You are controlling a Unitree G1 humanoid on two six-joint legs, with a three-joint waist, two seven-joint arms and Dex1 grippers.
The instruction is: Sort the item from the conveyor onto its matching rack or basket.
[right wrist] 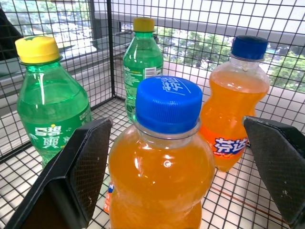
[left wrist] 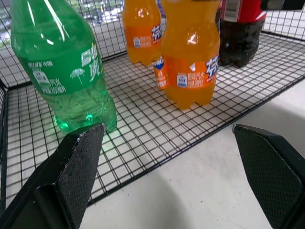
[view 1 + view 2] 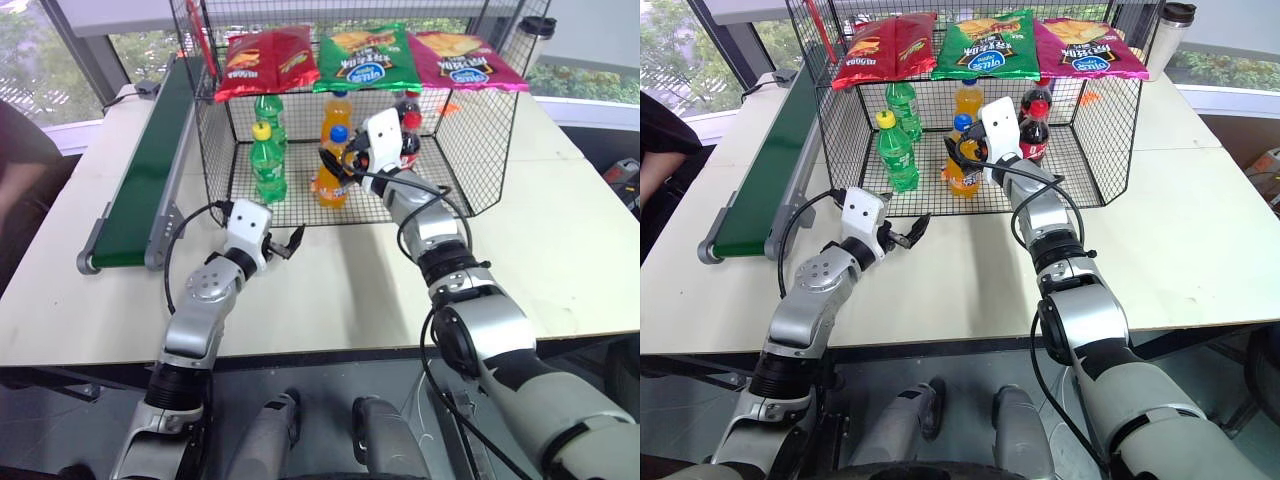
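Both arms are built of silver-grey rounded shells with black joint rings between the segments, and each wrist ends in a white boxy housing. Loose black cables loop from the forearms to those housings, and the left arm's elbow joint shows a round silver cap with small screw holes. The left gripper (image 3: 284, 243) and the right gripper (image 3: 334, 158) each carry two black fingers (image 2: 78, 167), wedge-shaped with a finely textured inner face.
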